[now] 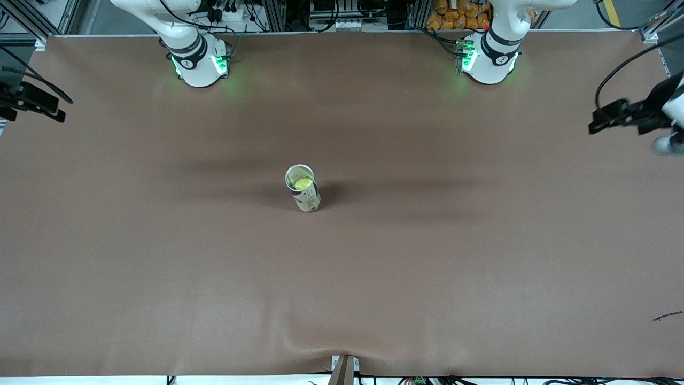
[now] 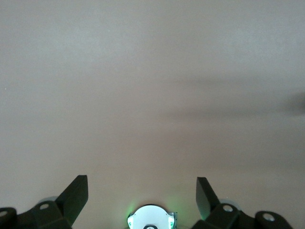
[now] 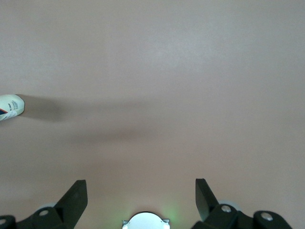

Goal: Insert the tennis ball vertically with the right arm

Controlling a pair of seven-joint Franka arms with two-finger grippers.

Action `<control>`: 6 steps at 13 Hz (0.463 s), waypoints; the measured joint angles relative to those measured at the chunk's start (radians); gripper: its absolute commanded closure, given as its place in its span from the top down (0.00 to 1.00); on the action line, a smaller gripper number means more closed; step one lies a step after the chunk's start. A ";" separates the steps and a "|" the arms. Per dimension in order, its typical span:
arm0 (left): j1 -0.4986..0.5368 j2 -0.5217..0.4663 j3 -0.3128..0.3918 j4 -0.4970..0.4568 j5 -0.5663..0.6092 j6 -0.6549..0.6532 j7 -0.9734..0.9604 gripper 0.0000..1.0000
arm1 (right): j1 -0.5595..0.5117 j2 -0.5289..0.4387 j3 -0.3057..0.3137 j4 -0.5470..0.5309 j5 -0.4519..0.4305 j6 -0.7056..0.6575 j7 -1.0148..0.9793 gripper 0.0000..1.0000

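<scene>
Tennis ball (image 1: 302, 183) inside upright can (image 1: 304, 190), both pincers open

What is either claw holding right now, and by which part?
Nothing. The left claw and right claw are both open and empty; the yellow tennis ball sits inside the upright white cylindrical can.

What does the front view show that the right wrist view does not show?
Only the front view shows the yellow tennis ball inside the open top of the upright can, and both arm bases along the table edge. Only the right wrist view shows the right tool plainly, its fingers open and empty over bare table. Both views show the brown table and the can, though the wrist view catches only its edge.
</scene>
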 measured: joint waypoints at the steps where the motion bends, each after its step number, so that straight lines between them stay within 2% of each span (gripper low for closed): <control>1: 0.010 -0.034 -0.001 -0.034 0.000 0.002 0.000 1.00 | 0.001 0.006 0.001 0.000 0.000 0.004 0.000 1.00; 4: 0.030 -0.099 -0.012 -0.145 0.000 0.058 0.000 1.00 | 0.001 0.010 0.002 0.000 0.000 0.005 -0.001 1.00; 6: 0.040 -0.096 -0.022 -0.161 0.001 0.083 -0.002 1.00 | 0.001 0.010 0.003 0.001 0.000 0.006 -0.001 1.00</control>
